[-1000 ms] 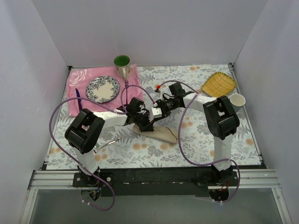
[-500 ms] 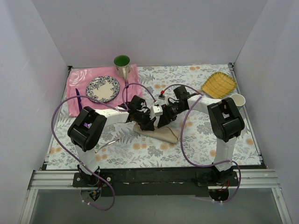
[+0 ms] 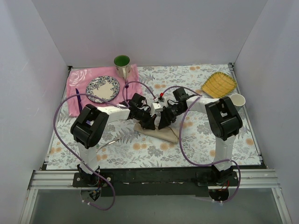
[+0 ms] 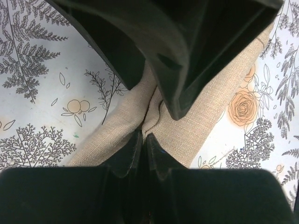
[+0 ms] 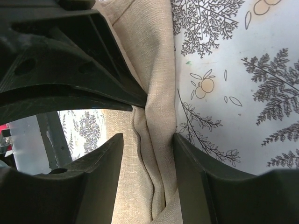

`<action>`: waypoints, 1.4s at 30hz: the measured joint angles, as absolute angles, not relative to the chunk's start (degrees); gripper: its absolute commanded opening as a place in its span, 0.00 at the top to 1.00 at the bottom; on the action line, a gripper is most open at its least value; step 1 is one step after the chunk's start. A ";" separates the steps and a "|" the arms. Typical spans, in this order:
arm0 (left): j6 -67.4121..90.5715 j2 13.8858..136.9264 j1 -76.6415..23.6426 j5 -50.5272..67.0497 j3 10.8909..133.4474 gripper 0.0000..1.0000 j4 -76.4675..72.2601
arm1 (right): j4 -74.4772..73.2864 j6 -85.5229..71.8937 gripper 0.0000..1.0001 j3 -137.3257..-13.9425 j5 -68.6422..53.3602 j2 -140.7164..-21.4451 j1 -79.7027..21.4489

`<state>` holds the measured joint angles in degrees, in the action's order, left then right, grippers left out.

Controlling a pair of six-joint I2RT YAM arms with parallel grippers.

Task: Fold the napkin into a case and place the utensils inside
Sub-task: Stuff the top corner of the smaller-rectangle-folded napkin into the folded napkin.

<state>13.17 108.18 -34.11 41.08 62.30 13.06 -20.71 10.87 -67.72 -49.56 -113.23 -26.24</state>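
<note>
The beige napkin (image 3: 167, 134) lies folded into a narrow strip at the table's middle. My left gripper (image 3: 148, 122) is shut, pinching a raised fold of the napkin (image 4: 205, 112) at its fingertips (image 4: 144, 135). My right gripper (image 3: 163, 121) faces it almost tip to tip. Its jaws (image 5: 148, 140) stand open, straddling a lengthwise ridge of the napkin (image 5: 154, 70). Of the utensils, a slim metal one (image 3: 106, 143) lies at the front left, partly behind the left arm. A dark purple fork (image 3: 126, 84) lies by the cup.
A pink mat (image 3: 74, 77) at the back left carries a patterned plate (image 3: 103, 88), a green-lined cup (image 3: 122, 64) and a dark purple utensil (image 3: 78, 100). A yellow woven dish (image 3: 218, 84) and a white cup (image 3: 237, 100) sit at the right.
My right gripper has come down to the napkin, close against the left gripper, and its jaws have widened. The left gripper keeps its pinch and has shifted slightly to the right.
</note>
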 measured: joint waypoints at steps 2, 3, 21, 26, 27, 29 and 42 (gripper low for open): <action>14.17 108.66 -33.74 41.43 62.92 1.00 13.50 | -20.62 10.94 0.50 -67.72 -49.95 -113.43 -26.33; 14.59 108.88 -33.58 41.65 63.09 1.00 13.58 | -20.51 11.07 0.52 -67.72 -50.02 -113.47 -26.33; 44.29 103.74 -21.91 47.27 60.38 0.47 4.25 | -19.03 12.23 0.99 -68.47 -50.17 -116.07 -26.37; 52.49 88.40 -18.17 53.58 52.34 0.52 -1.76 | -19.14 14.00 0.99 -68.49 -51.81 -116.46 -26.37; 53.89 85.73 -18.46 55.35 50.54 0.54 -2.85 | -19.16 14.33 0.99 -68.53 -52.45 -116.68 -26.39; 56.77 81.82 -19.14 58.04 46.48 0.55 -5.10 | -19.29 15.09 0.99 -68.73 -53.60 -117.16 -26.52; 67.18 83.72 -20.40 59.53 34.63 0.71 -12.03 | -22.44 19.44 0.99 -71.90 -58.72 -120.84 -29.30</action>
<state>67.18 83.72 -20.40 59.53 34.63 -12.03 -22.44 19.44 -71.90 -58.72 -120.84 -29.30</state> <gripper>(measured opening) 0.304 0.042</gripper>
